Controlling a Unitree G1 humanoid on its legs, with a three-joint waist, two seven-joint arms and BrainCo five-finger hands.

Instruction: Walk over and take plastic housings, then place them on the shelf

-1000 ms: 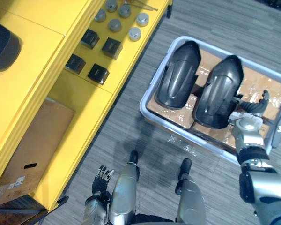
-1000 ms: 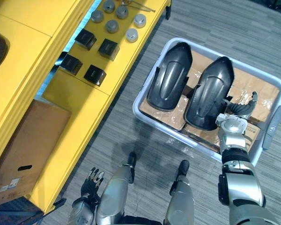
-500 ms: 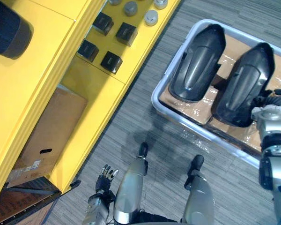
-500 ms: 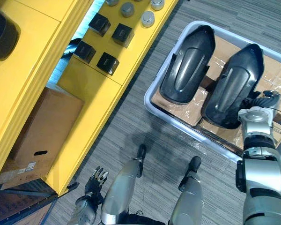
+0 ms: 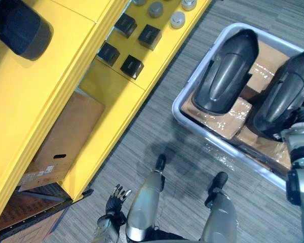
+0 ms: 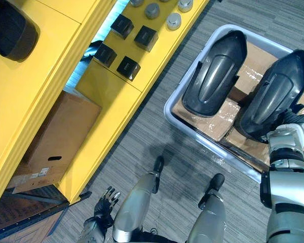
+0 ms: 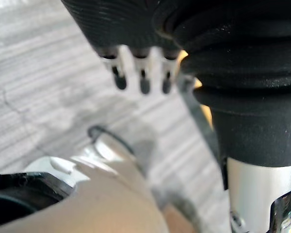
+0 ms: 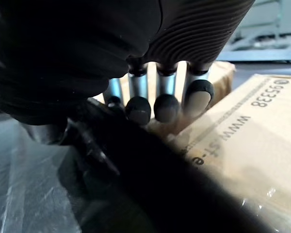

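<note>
1. Both housings, left [image 6: 215,76] and right [image 6: 273,93], lie side by side on cardboard boxes [image 6: 213,124] in the grey bin [image 6: 168,109] on the floor, just beside the yellow shelf [image 6: 50,66].
2. Right hand [image 8: 166,97] is at the right housing's near end, fingertips [image 8: 138,110] touching its edge. It's actually gripping.
3. Left hand [image 6: 105,198] hangs low near the shelf, fingers loose, holding nothing.

Left hand [image 5: 115,200] hangs open; right hand [image 8: 165,107] reaches forward.
</note>
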